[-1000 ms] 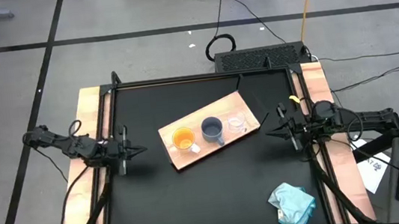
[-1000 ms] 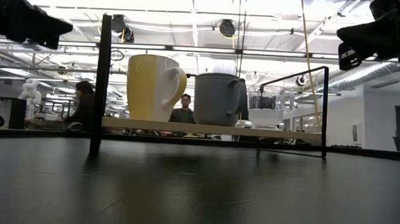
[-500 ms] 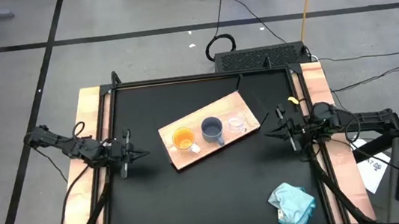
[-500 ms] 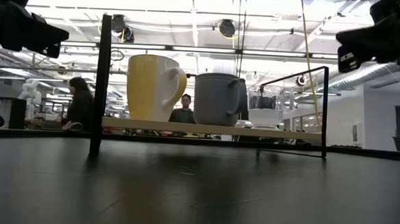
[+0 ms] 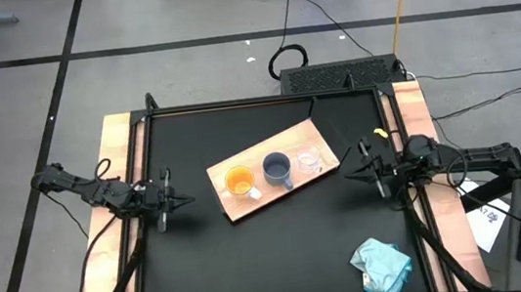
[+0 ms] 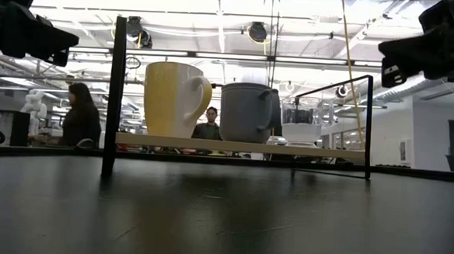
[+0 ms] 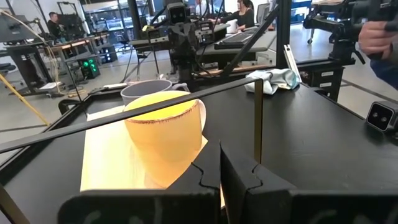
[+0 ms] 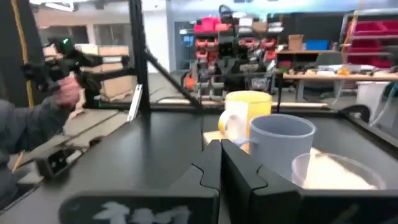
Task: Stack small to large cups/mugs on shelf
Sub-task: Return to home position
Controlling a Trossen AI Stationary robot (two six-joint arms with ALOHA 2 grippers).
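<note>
On the shelf [image 5: 285, 143] stand the orange mug [image 5: 239, 181], grey mug [image 5: 276, 169] and glass [image 5: 310, 159], in a row along its long axis. It lies between your arms. The left gripper [image 5: 180, 201] and right gripper [image 5: 350, 174] are both clenched on nothing and apart from it, so you can back each straight out.

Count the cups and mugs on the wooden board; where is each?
3, in a row on the board: the orange mug at the left end, the blue-grey mug in the middle, the glass cup at the right end. None looks hidden.
</note>
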